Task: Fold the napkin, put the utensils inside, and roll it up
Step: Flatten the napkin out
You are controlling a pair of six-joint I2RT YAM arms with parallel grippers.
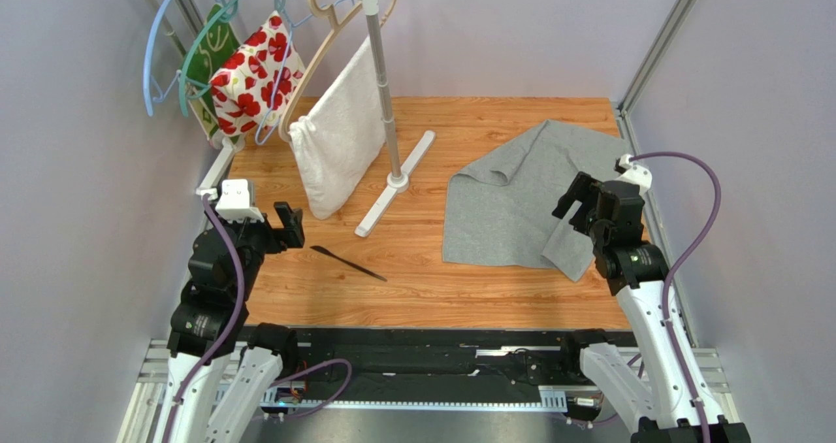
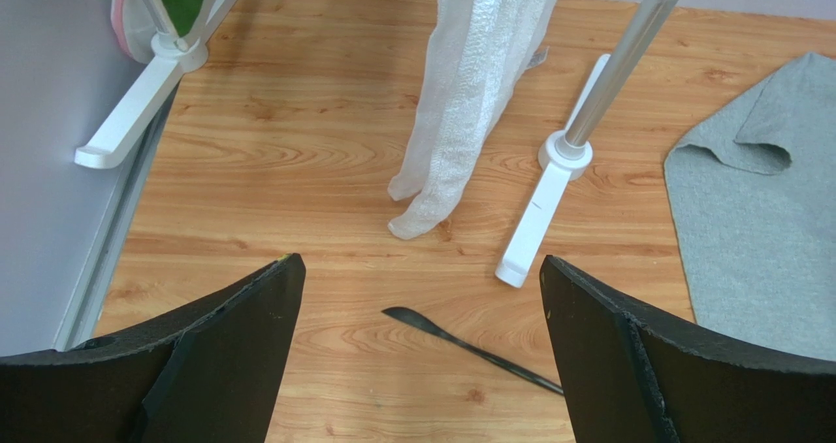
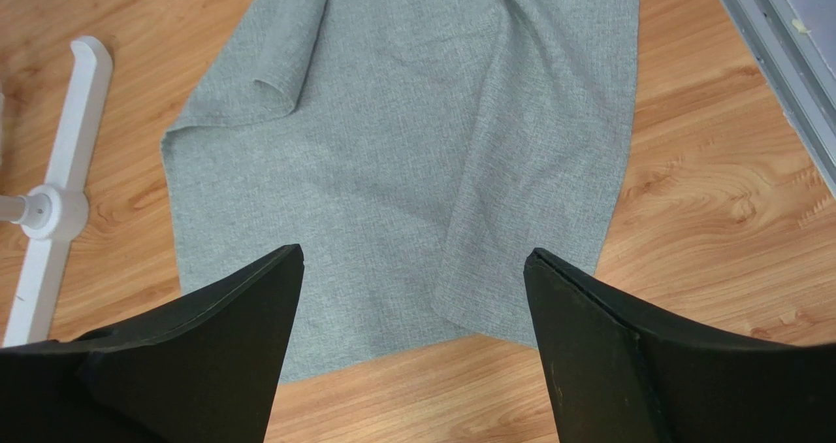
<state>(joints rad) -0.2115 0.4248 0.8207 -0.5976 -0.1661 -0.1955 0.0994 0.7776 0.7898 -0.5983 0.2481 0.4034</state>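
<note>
One napkin on right part of bench, rumpled: far-left corner curled over, near-right edge doubled. Dark knife lies apart, left of napkin. Right tool wide, empty, above napkin; left tool wide, empty, near knife. Fold seems not begun; next probably flatten napkin, pinch one corner.

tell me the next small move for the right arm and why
Probably lower the open right gripper onto the near edge of the napkin and pinch it. The napkin lies unfolded and rumpled, one far corner curled over, directly beneath that gripper. The knife lies apart from it, near the open left gripper, so folding likely comes first.
</note>
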